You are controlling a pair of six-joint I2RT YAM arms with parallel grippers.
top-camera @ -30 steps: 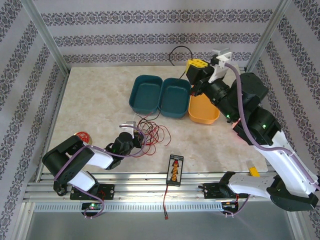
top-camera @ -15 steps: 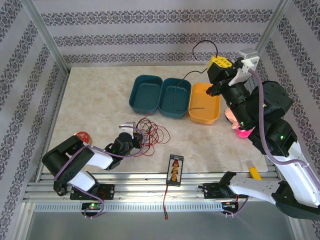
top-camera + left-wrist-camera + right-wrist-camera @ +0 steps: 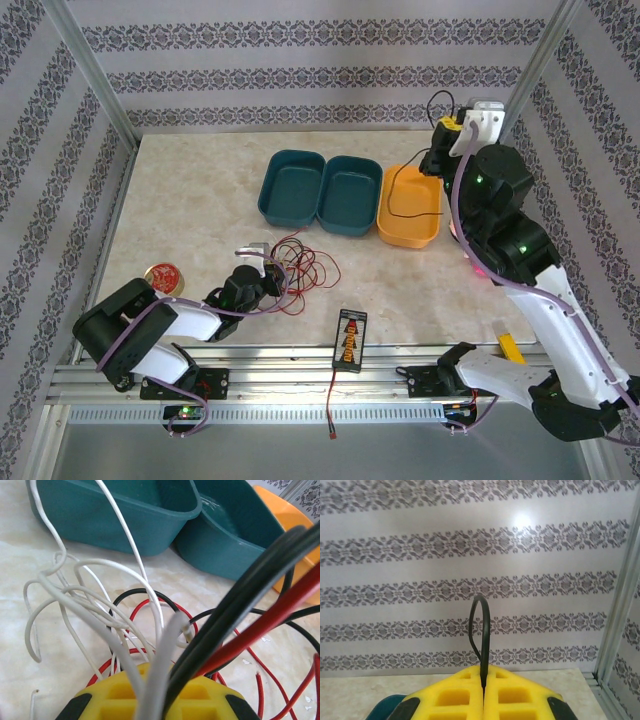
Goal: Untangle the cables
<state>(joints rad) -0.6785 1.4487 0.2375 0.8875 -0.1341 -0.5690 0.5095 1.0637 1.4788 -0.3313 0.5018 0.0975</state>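
on the left wrist view the cables (image 3: 240, 595) nearest the lens smear into fat blurred bars — the left gripper (image 3: 162, 696) beneath them is cut by the bottom edge, the orange bin (image 3: 282, 512) by the right. on the right wrist view the black cable (image 3: 482, 625) vanishes between yellow pads (image 3: 465, 677).

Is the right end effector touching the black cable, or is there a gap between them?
Touching. The right wrist view shows the black cable pinched between the shut jaws of the right end effector, looping up from them.
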